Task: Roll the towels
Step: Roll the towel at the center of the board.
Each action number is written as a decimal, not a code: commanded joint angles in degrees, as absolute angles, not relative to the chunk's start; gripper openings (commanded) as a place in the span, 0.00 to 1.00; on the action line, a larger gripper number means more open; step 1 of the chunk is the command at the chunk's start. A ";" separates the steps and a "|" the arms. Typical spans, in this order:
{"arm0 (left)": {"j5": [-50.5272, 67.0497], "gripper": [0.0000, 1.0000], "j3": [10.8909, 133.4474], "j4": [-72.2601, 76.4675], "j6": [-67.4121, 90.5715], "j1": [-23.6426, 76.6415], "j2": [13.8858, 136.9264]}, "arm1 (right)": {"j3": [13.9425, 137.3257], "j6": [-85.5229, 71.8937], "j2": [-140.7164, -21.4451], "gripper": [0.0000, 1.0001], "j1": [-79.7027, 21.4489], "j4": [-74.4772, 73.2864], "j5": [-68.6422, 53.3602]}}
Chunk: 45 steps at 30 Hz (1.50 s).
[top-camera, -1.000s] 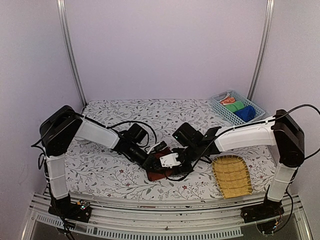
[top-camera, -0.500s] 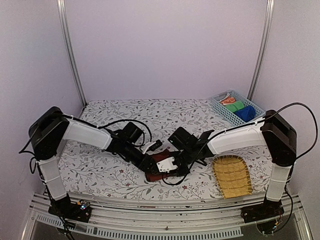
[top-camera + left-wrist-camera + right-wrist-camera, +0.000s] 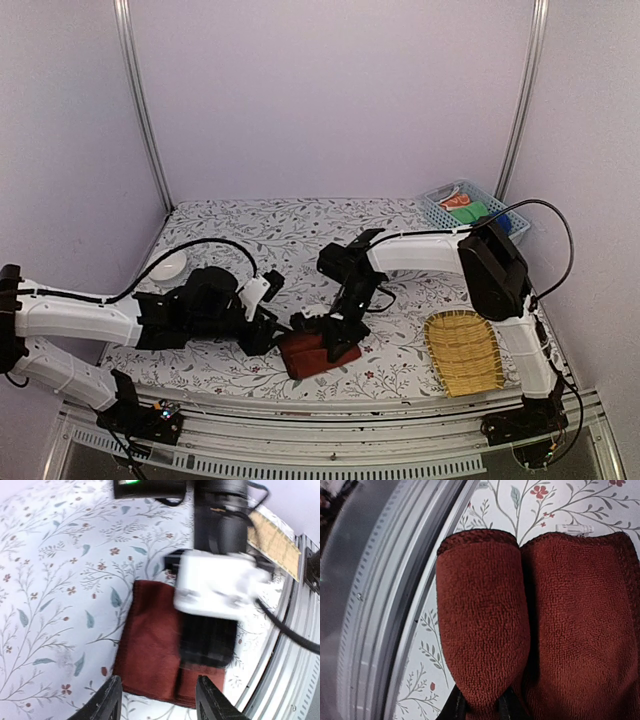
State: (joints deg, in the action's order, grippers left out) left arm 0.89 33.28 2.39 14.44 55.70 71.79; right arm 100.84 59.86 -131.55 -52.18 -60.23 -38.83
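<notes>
The right gripper [image 3: 480, 707] is pinching the rolled end of the dark red terry towel [image 3: 485, 610], which is lying at 6 o'clock on the floral-cloth table [image 3: 200, 230], beside the grey metal rail [image 3: 385, 605]. The left gripper [image 3: 159, 700] is hovering spread-fingered at the towel's 10 o'clock. The roll is probably going to unravel should that narrow pinch slip.

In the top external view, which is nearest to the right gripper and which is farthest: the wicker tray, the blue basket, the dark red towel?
1. Dark red towel, held in the right gripper, near edge.
2. Wicker tray, to its right.
3. Blue basket, far right corner.
</notes>
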 commanded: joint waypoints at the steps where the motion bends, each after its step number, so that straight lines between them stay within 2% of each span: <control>1: -11.71 0.51 31.42 4.22 11.93 67.49 68.56 | 111.40 56.64 -147.07 0.13 -50.26 -77.97 -41.53; 5: -16.43 0.50 31.34 1.43 9.89 73.00 70.38 | 114.40 54.54 -150.26 0.13 -50.06 -78.09 -39.55; 8: -15.76 0.51 32.44 1.16 6.31 74.28 74.63 | 114.86 52.93 -151.21 0.14 -50.01 -78.09 -38.94; 17: -23.95 0.53 47.57 -4.33 -9.85 75.89 93.92 | 114.18 51.08 -151.60 0.15 -50.07 -77.64 -38.84; 24: -27.40 0.51 52.96 -9.47 -12.80 75.73 102.60 | 113.47 50.76 -150.92 0.16 -50.02 -77.20 -39.19; 27: -26.38 0.48 52.56 -10.40 -11.69 75.68 102.60 | 113.07 50.47 -150.51 0.18 -50.02 -76.90 -39.12; 28: -26.23 0.47 52.44 -10.74 -11.25 75.63 102.51 | 112.85 50.30 -150.29 0.21 -49.95 -76.71 -39.04; 31: -25.84 0.38 52.38 -11.79 -10.39 75.42 102.71 | 112.06 50.23 -149.05 0.38 -49.44 -77.05 -39.93; 35: -24.40 0.27 51.89 -11.63 -9.70 75.37 102.78 | 113.03 51.33 -143.06 0.47 -47.05 -78.14 -41.95; 40: -23.09 0.21 51.19 -9.32 -9.50 75.56 101.95 | 116.91 51.10 -136.27 0.50 -43.91 -77.58 -46.68; 43: -23.30 0.20 51.05 -7.85 -10.61 75.59 101.57 | 117.68 47.60 -136.80 0.49 -43.86 -72.95 -49.07; 45: -23.55 0.21 51.43 -7.50 -11.39 75.54 101.89 | 119.98 43.88 -139.49 0.45 -43.86 -71.23 -49.06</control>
